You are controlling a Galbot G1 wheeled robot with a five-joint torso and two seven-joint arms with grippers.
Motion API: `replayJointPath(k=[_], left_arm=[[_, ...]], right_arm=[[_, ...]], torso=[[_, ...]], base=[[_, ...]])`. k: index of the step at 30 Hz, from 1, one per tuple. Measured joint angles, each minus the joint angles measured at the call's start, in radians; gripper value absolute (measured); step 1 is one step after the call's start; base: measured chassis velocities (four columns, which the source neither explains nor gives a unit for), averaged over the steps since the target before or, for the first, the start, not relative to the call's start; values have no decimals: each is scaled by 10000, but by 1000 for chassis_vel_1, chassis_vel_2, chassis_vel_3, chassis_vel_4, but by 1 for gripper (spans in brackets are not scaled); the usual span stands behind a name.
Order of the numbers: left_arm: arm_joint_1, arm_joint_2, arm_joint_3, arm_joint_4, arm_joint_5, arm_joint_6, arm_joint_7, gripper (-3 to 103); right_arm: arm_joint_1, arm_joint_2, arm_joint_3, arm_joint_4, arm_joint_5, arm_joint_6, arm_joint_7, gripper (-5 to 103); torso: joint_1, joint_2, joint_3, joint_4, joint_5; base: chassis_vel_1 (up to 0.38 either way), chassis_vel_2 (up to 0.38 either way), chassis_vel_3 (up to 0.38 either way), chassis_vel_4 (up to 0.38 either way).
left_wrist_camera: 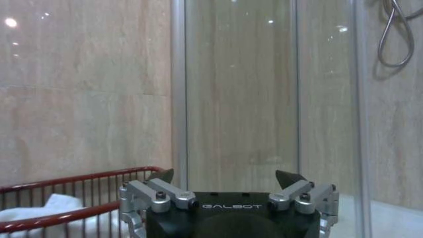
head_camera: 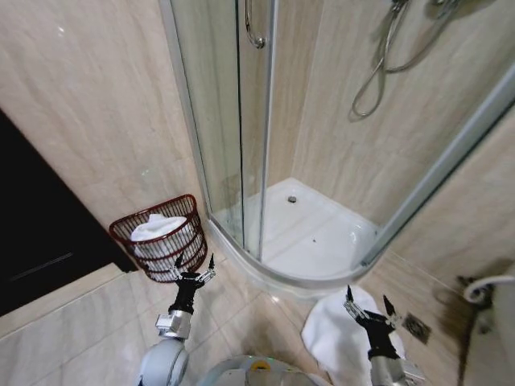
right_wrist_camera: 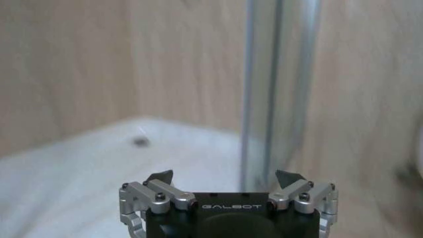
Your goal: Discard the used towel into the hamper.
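Head view: the hamper [head_camera: 161, 238] is standing on the tiled floor against the wall, just beside the shower enclosure [head_camera: 241, 161], and a white towel [head_camera: 157, 229] is lying inside it. The left gripper [head_camera: 195, 266] is hovering just in front of the hamper's rim with its jaws spread wide and holding nothing; in the left wrist view the same gripper [left_wrist_camera: 225, 177] is pointing at the glass door, with the hamper [left_wrist_camera: 79, 198] off to one side. The right gripper [head_camera: 369, 307] is hanging open and empty over a white towel [head_camera: 338, 338] on the floor before the shower tray [head_camera: 322, 241]. Judged from the towel still lying on the floor, the discard step appears incomplete (the grasp is still to come); the next move would call for lowering the right gripper to grasp that towel
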Motion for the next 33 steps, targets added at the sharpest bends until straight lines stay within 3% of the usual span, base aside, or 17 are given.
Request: replayJointPath(k=[3,5,7,11,18,33], left_arm=[[-7,12,-4,63,-28,-41,1,100],[-31,22,-7,131,-46,-60,1,100],[-43,23,-6,152,-51,-62,1,100],[-116,19,37,219,-55,-63,15,100],[-166,49,35,243,-76,-61,29,100],[-274,48,41,293,-86,20,72,100]], right_arm=[[56,-63,-61,-231,830,-554,653,100],[233,-19,-158,-329,1811,-1359,1685,100],[303,-2,-182,-338,2138,-1614,1952,100],[996,82,-128,-629,4002,-3044,3044,100],[1999,159,90,-1731,3898,-3279,3471,100],[3724,108,341,-3694,5991,-3745,4616,100]], torso=[[0,2,0,-3,-3],[-2,8,-2,-2,-3],[-2,9,-2,-1,-3],[-3,12,-2,0,-3],[-3,12,4,0,-2],[-2,15,5,0,-3]], base=[[-58,71,15,-24],[22,-13,-33,30],[75,-60,-66,65],[42,-31,-41,42],[0,0,0,0],[0,0,0,0]])
